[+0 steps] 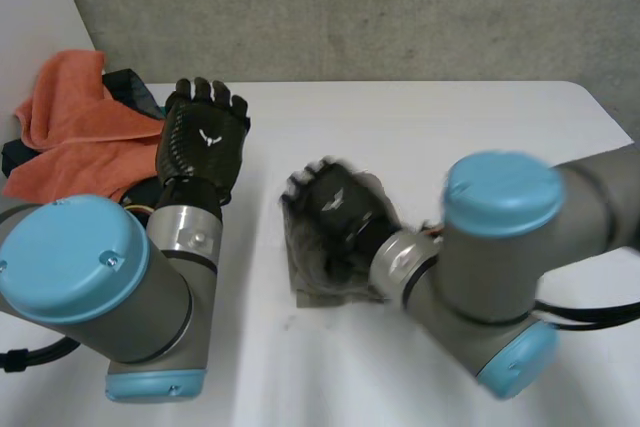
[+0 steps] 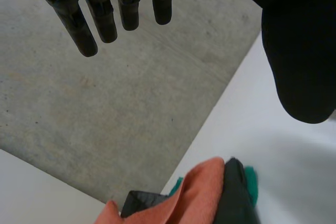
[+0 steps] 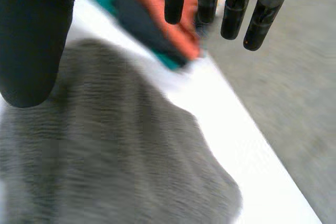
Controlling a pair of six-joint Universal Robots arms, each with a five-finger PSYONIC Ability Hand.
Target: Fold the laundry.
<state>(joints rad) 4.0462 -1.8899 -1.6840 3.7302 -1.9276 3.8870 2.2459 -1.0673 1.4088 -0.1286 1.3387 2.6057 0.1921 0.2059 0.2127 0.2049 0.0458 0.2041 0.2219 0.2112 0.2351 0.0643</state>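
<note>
A white table (image 1: 430,137) takes up most of the head view, with grey concrete (image 1: 350,7) across the top of the frame. In the upper left corner lies a loose pile of laundry. An orange cloth (image 1: 75,132) is crumpled on top of a dark cloth (image 1: 135,92), which peeks out at the orange cloth's upper right. The left wrist view also shows a sliver of teal cloth (image 2: 252,178) beside the dark one, and the pile sits at the table's edge with concrete beyond it.

The left arm (image 1: 75,257) rises from the lower left, its blue cap hiding that corner of the table. The left hand (image 1: 205,142) sits just right of the pile, left of centre in the upper half, and overlaps the pile's right edge. It does not touch the cloth. Its fingers (image 2: 86,32) are straight and apart from the thumb, holding nothing.

The right arm (image 1: 500,247) crosses the lower right. The right hand (image 1: 340,222), blurred, is at the centre of the frame and covers most of a grey cloth (image 1: 315,292), which shows to the hand's left, below it and at its upper right. In the right wrist view this cloth has a ribbed, towel-like texture. It lies flat on the table under the palm, with one rounded edge. The right hand's fingertips (image 3: 173,1) are straight, the thumb is held wide, and nothing is gripped. The coloured pile lies beyond the fingertips.
</note>
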